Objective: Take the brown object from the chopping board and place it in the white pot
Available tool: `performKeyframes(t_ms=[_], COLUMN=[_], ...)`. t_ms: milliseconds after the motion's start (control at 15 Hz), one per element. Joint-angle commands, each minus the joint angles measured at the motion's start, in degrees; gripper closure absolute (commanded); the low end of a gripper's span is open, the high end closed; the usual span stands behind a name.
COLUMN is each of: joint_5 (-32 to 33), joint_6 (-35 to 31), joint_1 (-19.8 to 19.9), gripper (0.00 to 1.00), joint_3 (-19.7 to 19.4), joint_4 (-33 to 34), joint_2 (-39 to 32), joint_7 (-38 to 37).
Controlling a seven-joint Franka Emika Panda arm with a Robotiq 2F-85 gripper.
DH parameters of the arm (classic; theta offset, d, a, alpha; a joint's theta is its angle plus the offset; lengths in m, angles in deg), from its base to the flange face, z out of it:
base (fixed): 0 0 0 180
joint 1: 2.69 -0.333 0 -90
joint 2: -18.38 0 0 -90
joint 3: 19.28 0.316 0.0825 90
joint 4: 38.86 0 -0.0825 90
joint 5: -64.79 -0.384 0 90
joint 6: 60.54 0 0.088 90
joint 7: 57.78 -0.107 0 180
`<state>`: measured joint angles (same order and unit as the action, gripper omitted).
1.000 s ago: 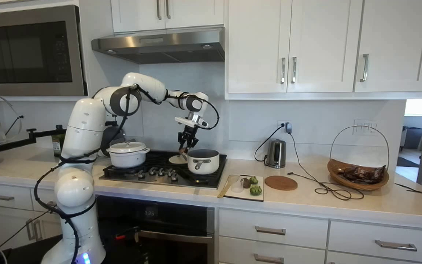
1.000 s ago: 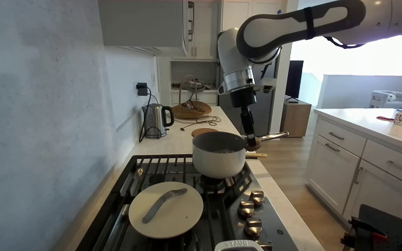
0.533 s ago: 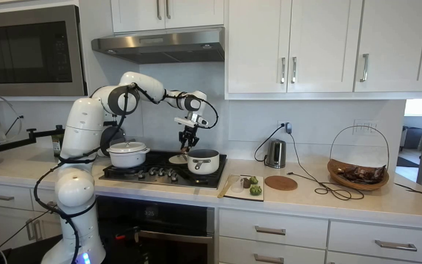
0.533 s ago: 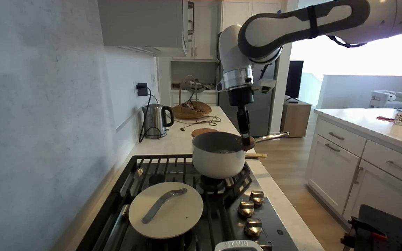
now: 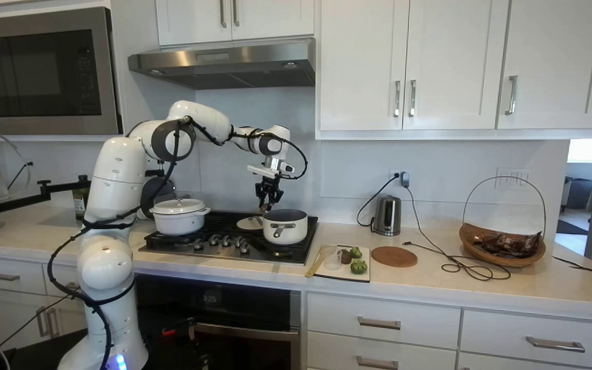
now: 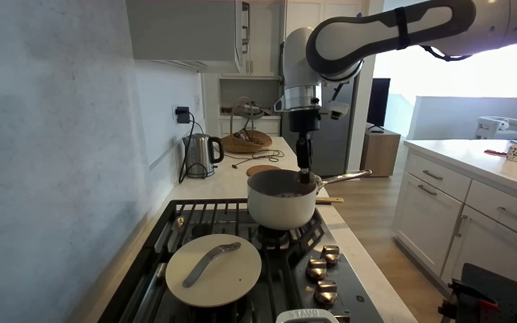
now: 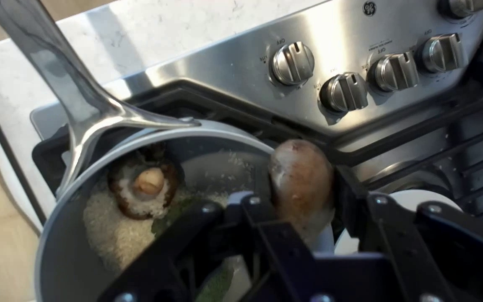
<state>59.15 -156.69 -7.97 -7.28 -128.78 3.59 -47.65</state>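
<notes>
As we look down through the wrist view, we find the brown object (image 7: 301, 178) pinched between the fingers (image 7: 350, 205) of the gripper (image 7: 303, 191), one on each side of it, so the gap is only as wide as the thing it grips. In that view the object overlaps the rim of the white pot (image 6: 281, 210); whether it touches the pot, we cannot make out. In both exterior views we see the gripper pointing downward at the pot's edge.

Inside the pot we see pale grains (image 7: 118, 235), a dark-capped mushroom (image 7: 143, 184) lying stem up, and a green piece (image 7: 172, 216) partly hidden behind the gripper. The pot stands on the stove (image 6: 348, 278), its metal handle (image 7: 65, 71) reaching out over the counter (image 5: 440, 277). Near it on the stove lies a pale round lid (image 6: 222, 289) with a grey handle (image 6: 207, 264) across its top, and past the lid we have a larger lidded pot (image 5: 179, 221).

On the counter we see the chopping board (image 5: 345, 274) lying flat, bearing two green florets (image 5: 358, 266), a round brown piece (image 5: 346, 256) and a small translucent item (image 5: 333, 260) we cannot name; a flat wooden utensil (image 5: 316, 263) lies along one edge. Just beside the board is a brown disc (image 5: 394, 256), and behind them a metal kettle (image 5: 388, 216) stands by the wall (image 5: 357, 164). Well apart, further along, we see a handled wicker basket (image 5: 506, 261)
</notes>
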Motion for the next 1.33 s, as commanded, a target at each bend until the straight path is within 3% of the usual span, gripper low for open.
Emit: performKeyframes(t_ms=[0, 133, 333, 733, 800, 867, 1000, 1267], joint_5=[0.2, 1.3, 2.9, 5.7, 6.0, 6.2, 6.3, 6.2], joint_6=[-3.6, -6.8, -10.8, -13.9, -14.0, -14.1, -14.4, -14.4], joint_1=[-1.1, -1.2, -1.5, -1.8, -1.9, -1.9, -1.9, -2.0], gripper=[0.62, 0.64, 0.59, 0.61, 0.55, 0.31, 0.27, 0.01], joint_3=[-1.4, -1.5, -1.8, -2.3, -2.3, -2.3, -2.3, -2.3], joint_4=[0.2, -0.5, -1.3, -2.5, -2.6, -2.8, -3.0, -2.8], joint_2=[0.1, 0.4, 0.5, 0.7, 0.7, 0.7, 0.8, 0.8], joint_7=[0.4, 0.7, 0.6, 0.5, 0.4, 0.3, 0.2, 0.2])
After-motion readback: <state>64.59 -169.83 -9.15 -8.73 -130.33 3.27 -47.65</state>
